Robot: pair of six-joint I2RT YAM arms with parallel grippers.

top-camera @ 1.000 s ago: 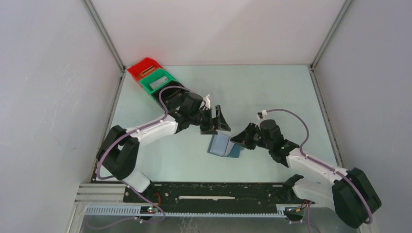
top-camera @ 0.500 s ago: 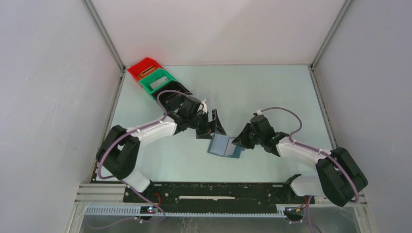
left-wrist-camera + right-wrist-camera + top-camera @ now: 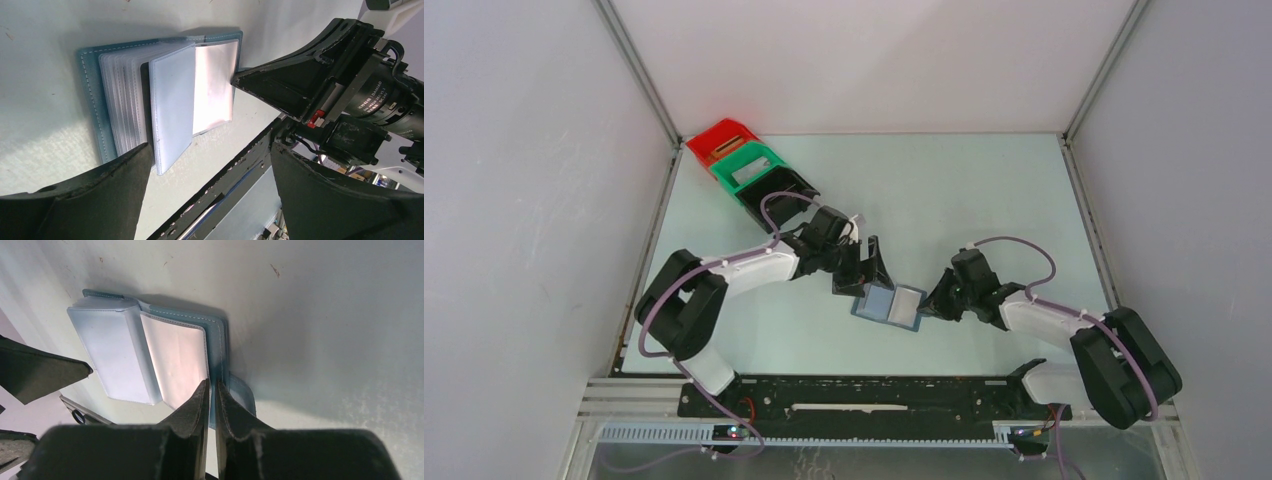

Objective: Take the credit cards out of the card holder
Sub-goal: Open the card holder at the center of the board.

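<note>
The card holder (image 3: 889, 303) lies flat and open on the table (image 3: 984, 190), between the two arms and near the front edge, its teal cover down and its fan of cloudy plastic sleeves (image 3: 172, 107) facing up. The right gripper (image 3: 212, 390) is low at the holder's right side, fingers drawn almost together and nipping the thin edge of the cover and sleeve there. The left gripper (image 3: 862, 280) hangs just above the holder's far left corner, jaws spread wide with nothing between them. The left wrist camera catches print on the right arm's motor housing: it reads like "DAMIAO" (image 3: 374, 91), with the finer lines under it too small to read. Whether the credit cards sit in those sleeves, I cannot tell. Off in the far left corner, the red bin (image 3: 721, 138), green bin (image 3: 749, 165) and black bin (image 3: 782, 188) stand in a row.
</note>
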